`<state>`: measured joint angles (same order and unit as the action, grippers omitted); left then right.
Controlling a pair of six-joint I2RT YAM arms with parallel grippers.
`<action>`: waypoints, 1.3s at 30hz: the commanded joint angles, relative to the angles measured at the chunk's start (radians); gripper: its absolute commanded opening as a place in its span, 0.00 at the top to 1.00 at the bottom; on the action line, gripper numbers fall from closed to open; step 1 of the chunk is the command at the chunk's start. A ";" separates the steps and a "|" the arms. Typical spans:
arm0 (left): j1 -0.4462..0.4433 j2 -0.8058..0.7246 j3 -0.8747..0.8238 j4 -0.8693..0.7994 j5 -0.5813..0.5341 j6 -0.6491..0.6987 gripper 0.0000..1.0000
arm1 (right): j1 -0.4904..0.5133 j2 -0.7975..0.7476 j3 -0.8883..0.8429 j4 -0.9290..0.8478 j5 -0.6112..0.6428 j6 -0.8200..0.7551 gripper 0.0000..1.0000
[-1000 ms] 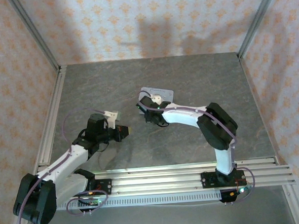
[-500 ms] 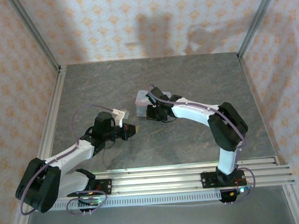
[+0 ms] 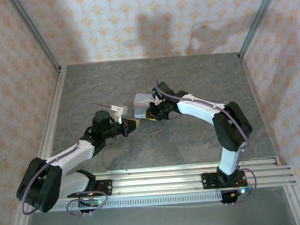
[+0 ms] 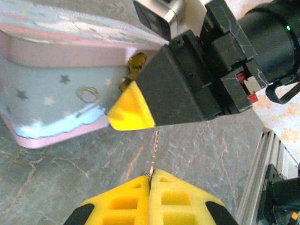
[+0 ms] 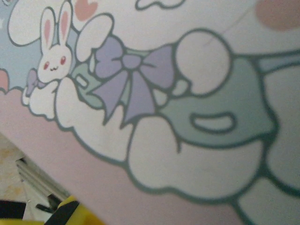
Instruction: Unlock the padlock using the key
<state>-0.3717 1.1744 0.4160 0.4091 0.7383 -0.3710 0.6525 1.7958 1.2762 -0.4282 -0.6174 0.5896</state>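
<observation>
Left tool: I saw the left tool [image 4: 150, 180] pinched fully closed, its yellow tips meeting on the head of the key.
Key: The key [image 4: 153, 152] stuck out of those tips as a thin bare shaft. It hung over the bench [image 4: 70, 178], near the front wall of the tin [image 4: 51, 79] but not touching it.
Key axis: Its long axis ran straight out from the left tool toward the tin, tip leading. It was aimed at the underside of the right tool's finger, not at bare wall.
Right tool: The right tool [image 3: 151, 112] was at the tin's front side, with one black, yellow-tipped finger [image 4: 132, 112] lying against the front wall. I could not tell how wide its jaws stood, or whether it had hold of anything.
Padlock: I could not pick it out plainly. A small brass-coloured fitting [image 4: 135, 61] showed on the tin's front wall just under the lid edge, half hidden behind that finger. I judged the padlock to be hanging there.
Bearing from key to fitting: The fitting lay ahead of the key tip and a little to the tin's side of its line, with the right tool's finger between them.
Nearer arm: The right arm was at the tin; the left arm carried the key and was just short of it.
Next move, my reading: The key had to get past that finger before its tip could reach any keyhole.
</observation>
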 commanded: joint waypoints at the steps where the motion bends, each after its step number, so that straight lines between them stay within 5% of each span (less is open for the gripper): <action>1: 0.023 0.013 -0.003 0.095 0.047 -0.019 1.00 | -0.026 -0.054 0.036 -0.004 -0.106 -0.001 1.00; 22: 0.024 0.225 -0.025 0.306 0.104 -0.013 1.00 | -0.040 -0.017 0.076 -0.018 -0.239 0.015 1.00; 39: 0.023 0.254 -0.057 0.299 0.096 0.026 1.00 | -0.054 -0.027 0.075 -0.044 -0.217 0.009 1.00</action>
<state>-0.3515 1.4231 0.3725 0.7025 0.8333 -0.3828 0.6048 1.7908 1.3094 -0.4759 -0.8124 0.6048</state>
